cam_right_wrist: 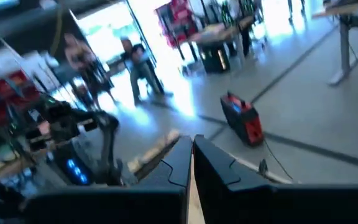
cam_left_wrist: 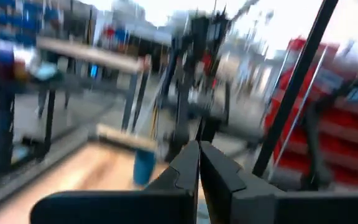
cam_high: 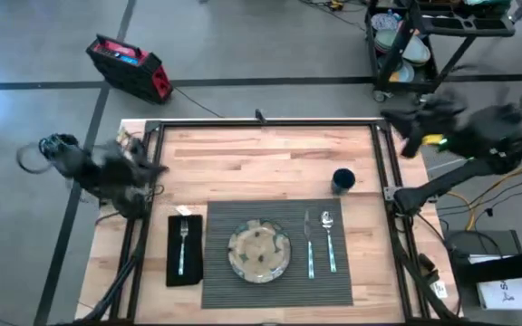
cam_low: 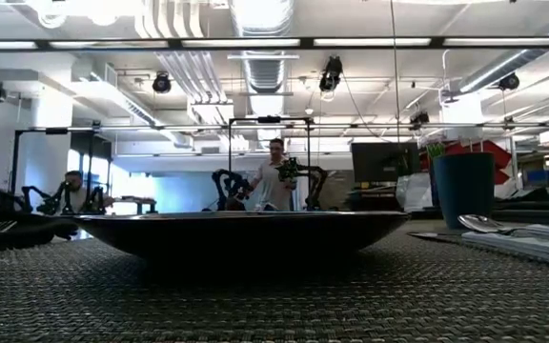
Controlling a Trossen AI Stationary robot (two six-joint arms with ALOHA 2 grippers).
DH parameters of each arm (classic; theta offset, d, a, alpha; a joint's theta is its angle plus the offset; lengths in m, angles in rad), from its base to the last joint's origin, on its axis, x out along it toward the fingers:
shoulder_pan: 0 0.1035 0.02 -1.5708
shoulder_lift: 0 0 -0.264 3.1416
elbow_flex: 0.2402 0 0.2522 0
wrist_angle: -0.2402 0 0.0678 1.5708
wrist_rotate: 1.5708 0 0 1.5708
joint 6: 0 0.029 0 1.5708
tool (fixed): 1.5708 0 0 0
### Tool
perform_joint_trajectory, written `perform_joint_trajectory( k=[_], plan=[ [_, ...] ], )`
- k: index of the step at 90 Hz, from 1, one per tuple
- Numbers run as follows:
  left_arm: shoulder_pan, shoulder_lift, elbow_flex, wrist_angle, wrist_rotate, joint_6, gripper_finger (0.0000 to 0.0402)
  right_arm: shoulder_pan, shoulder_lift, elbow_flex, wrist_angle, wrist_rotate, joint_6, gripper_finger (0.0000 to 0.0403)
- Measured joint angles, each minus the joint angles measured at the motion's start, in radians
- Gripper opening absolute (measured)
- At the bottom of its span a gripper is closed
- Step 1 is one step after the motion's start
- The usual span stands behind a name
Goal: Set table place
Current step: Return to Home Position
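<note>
Ribbed grey placemat, round silvery plate, left end effector pinched together, right end effector likewise

left arm folded at left side, jaws pressed together; right arm folded at right, jaws together.

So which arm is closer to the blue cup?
The right. The right gripper sits at the table's back right corner, near the cup; the left gripper is at the left edge, much farther.

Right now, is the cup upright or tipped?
Upright: the cup shows its round mouth from above and stands tall in the low view.
</note>
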Motion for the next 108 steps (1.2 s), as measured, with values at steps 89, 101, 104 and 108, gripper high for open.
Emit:
perform_joint_trajectory(
  k=[89, 101, 104, 108],
  plan=[
    [0.118, -0.333, 0.171, -0.379, -0.069, -0.061, 0.0000, -0.259, -0.552, -0.207, -0.029, -0.122, -0.085, 0.0000],
    [0.206, -0.331, 0.199, -0.481, -0.037, -0.115, 0.0000, -0.390, -0.659, -0.271, -0.029, -0.185, -0.064, 0.0000],
    [0.230, -0.331, 0.203, -0.496, -0.029, -0.130, 0.0000, -0.428, -0.688, -0.288, -0.029, -0.205, -0.056, 0.0000],
    [0.261, -0.332, 0.201, -0.515, -0.010, -0.145, 0.0000, -0.474, -0.725, -0.308, -0.029, -0.233, -0.044, 0.0000]
  ],
)
